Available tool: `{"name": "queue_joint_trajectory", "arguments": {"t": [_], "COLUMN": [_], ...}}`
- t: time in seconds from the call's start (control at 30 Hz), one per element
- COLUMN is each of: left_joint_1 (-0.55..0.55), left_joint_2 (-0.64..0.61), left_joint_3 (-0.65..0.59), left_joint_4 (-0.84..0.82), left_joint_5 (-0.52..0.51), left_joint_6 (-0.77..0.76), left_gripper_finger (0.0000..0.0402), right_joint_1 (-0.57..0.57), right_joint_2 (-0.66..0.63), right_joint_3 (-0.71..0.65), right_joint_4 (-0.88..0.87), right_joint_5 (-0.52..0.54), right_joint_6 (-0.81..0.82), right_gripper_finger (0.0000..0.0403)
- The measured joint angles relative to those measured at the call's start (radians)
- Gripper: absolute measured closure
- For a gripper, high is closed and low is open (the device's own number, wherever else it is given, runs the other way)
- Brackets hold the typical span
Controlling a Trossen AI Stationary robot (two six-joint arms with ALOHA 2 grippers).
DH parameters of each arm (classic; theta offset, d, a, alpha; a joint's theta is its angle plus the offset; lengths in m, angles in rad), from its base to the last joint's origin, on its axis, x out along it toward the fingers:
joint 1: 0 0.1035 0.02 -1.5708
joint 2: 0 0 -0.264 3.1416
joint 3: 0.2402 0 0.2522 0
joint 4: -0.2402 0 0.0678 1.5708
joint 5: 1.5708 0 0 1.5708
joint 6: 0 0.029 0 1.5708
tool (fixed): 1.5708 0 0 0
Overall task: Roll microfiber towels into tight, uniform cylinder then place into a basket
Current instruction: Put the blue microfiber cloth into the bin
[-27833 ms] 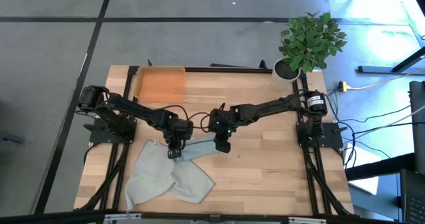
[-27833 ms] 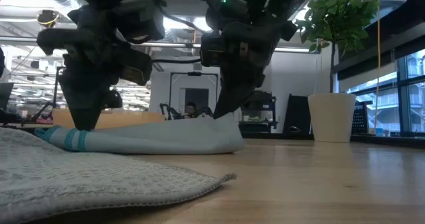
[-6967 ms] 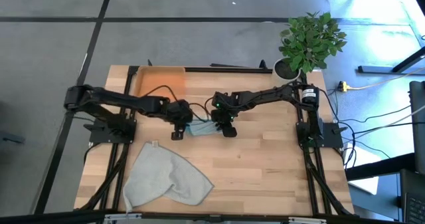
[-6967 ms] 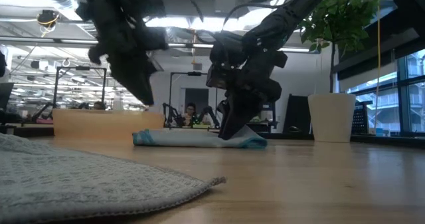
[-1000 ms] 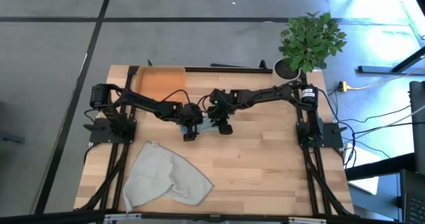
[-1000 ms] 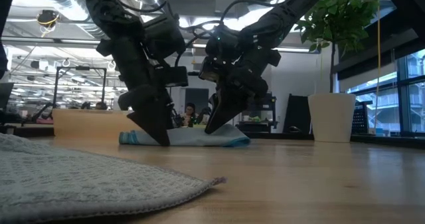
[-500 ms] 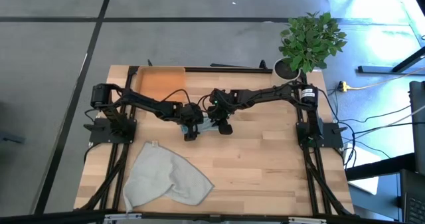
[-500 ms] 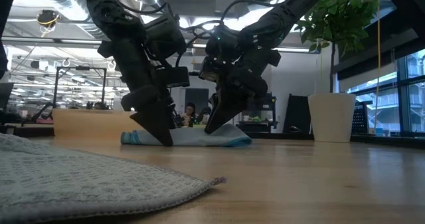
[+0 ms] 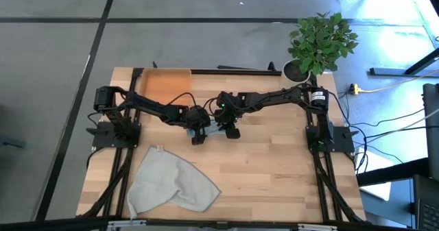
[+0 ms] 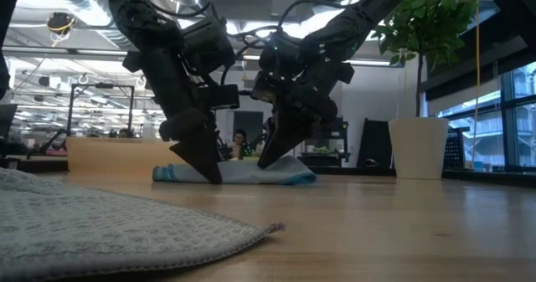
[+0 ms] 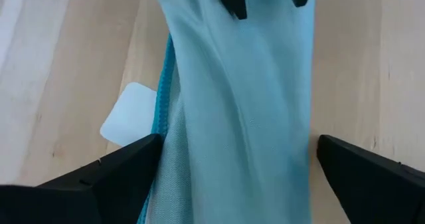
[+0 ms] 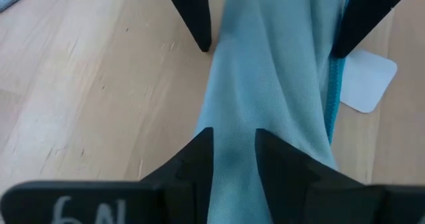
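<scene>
Teal-blue microfiber, rolled into a long narrow bundle, is laid on the wooden table (image 9: pixel 274 169) near its middle; this teal towel (image 10: pixel 243 172) is met by both grippers at once. The right gripper (image 9: pixel 232 131) is set down on one end of the roll, its fingers (image 12: pixel 199 164) drawn narrow and pinched on the cloth, a ridge of fabric being caught between them in the right wrist view. The left gripper (image 9: pixel 197 138) is placed at the other end, its fingers (image 11: pixel 126 167) spread wide to either side of the roll, so that the cloth is straddled; whether it is touched cannot be told. A white label (image 11: pixel 129 115) is seen at the towel's darker teal edge, just beside one left finger.

Behind the left gripper, toward the far left corner of the table, the orange basket (image 9: pixel 164 87) is found, well apart from the roll. On the near side of the left gripper the grey-green towel (image 9: pixel 171 184) is spread loosely, unrolled, near the front edge. Beyond the right arm's base a potted plant (image 9: pixel 319 42) in a white pot (image 10: pixel 417 146) is stood at the far right corner.
</scene>
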State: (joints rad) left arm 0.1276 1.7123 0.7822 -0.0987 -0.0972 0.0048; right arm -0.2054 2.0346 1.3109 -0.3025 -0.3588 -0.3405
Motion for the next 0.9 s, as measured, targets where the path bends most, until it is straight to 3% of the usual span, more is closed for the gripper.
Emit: {"name": "queue_joint_trajectory", "arguments": {"t": [0.9], "left_joint_1": [-0.004], "left_joint_2": [0.001], "left_joint_3": [0.0], "left_joint_4": [-0.002], "left_joint_5": [-0.003], "left_joint_6": [0.009], "left_gripper_finger": [0.0233], "right_joint_1": [0.0], "right_joint_2": [0.0], "right_joint_3": [0.0], "right_joint_4": [-0.001], "right_joint_5": [0.0], "right_joint_6": [0.0], "right_gripper_finger": [0.029]}}
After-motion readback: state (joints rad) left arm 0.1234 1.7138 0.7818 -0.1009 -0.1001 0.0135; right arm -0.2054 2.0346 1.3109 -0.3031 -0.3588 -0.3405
